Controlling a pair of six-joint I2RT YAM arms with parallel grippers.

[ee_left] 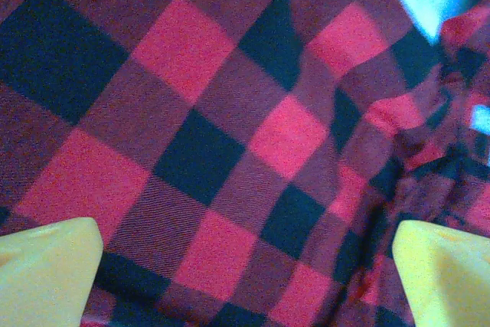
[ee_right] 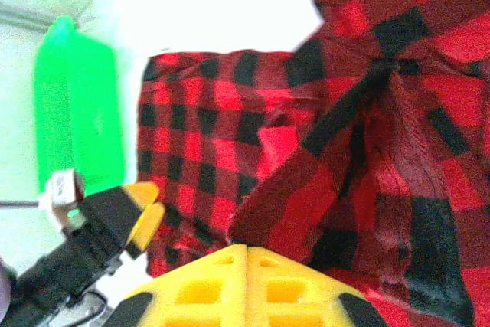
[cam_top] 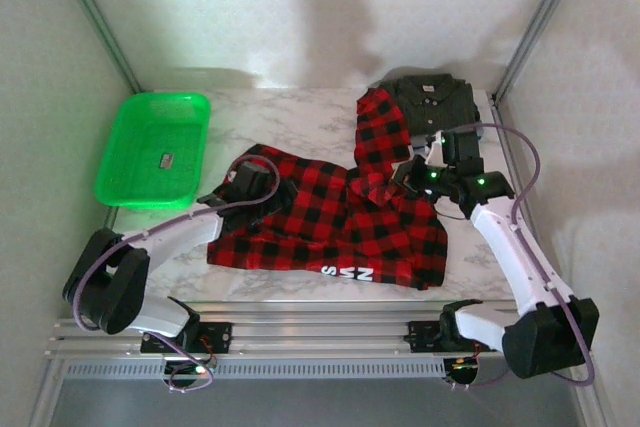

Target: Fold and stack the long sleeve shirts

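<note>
I'm mid-fold on the red-and-black plaid flannel shirt (cam_top: 330, 222), which is spread mid-worktop (cam_top: 290, 112) just in front of the folded grey shirt (cam_top: 435, 97). The right fingers (ee_right: 207, 289) are closed, apparently pinching a raised ridge of plaid. The left fingers (ee_left: 46, 266) hover wide apart and empty over its left side. Next, I judge, the left must grip an edge.

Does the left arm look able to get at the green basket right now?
Probably yes. The left gripper hangs open over the plaid shirt, holding nothing. The green basket sits just beyond it on the left side of the table, with bare tabletop between them.
</note>
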